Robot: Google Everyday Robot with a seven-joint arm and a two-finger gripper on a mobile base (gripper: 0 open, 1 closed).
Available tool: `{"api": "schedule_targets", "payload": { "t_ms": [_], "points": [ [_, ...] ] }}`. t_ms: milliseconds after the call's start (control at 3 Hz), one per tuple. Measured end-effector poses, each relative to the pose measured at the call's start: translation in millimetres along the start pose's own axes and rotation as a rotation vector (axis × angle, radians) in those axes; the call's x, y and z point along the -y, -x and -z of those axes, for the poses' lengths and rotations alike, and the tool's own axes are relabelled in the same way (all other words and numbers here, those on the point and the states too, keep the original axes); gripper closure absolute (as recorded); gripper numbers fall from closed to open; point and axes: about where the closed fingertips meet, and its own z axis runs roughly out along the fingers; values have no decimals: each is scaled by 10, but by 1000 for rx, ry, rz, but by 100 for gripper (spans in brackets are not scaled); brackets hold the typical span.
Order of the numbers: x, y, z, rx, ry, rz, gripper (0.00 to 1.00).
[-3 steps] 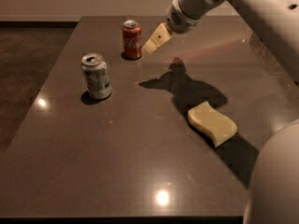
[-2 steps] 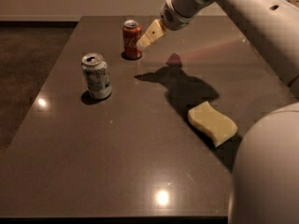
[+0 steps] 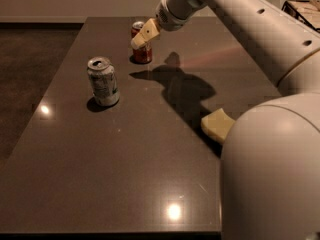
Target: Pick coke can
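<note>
The coke can (image 3: 144, 55) is a small red can with a silver top, standing upright at the far middle of the dark table (image 3: 125, 159). My gripper (image 3: 140, 40) reaches in from the upper right on the white arm (image 3: 235, 19). Its tan tip lies right in front of the can's upper half and hides part of it. Whether it touches the can does not show.
A white-and-green can (image 3: 103, 81) with a silver top stands upright to the left and nearer than the red can. A yellow sponge (image 3: 217, 125) lies at the right, partly behind the robot's white body (image 3: 272, 174), which fills the lower right.
The gripper has moved left, from beside the red can to overlapping its upper part. The white body now fills more of the lower right and hides part of the sponge.
</note>
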Motion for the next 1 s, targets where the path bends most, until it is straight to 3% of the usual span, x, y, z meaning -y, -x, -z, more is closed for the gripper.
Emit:
{"api": "schedule_targets", "payload": {
  "t_ms": [667, 1000],
  "points": [
    [-186, 342, -232, 65, 23, -34, 0],
    [-224, 420, -350, 61, 21, -34, 0]
  ]
}}
